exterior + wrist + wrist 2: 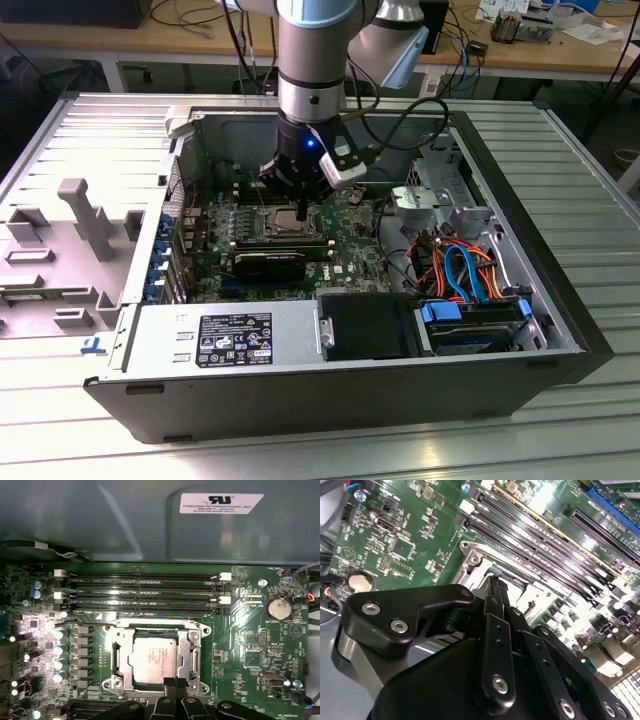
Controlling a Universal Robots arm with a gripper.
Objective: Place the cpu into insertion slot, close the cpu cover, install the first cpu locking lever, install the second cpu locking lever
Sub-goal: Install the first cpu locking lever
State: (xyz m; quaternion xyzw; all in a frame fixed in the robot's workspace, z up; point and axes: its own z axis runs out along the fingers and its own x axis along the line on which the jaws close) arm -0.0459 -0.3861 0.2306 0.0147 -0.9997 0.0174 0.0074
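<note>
cpu is sitting in the insertion slot, cpu cover lying down around it. Tool is hanging right at the slot's edge. Memory slots are running alongside the socket, coin battery sitting beyond their end.

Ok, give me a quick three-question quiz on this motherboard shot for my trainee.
1. True or false: the cover lies down around the cpu.
2. How many long memory slots run beside the socket in the first wrist view?
3. The gripper is nearest which? A coin cell; B cover; C memory slots.
Key: 1 true; 2 four; 3 B.
</note>
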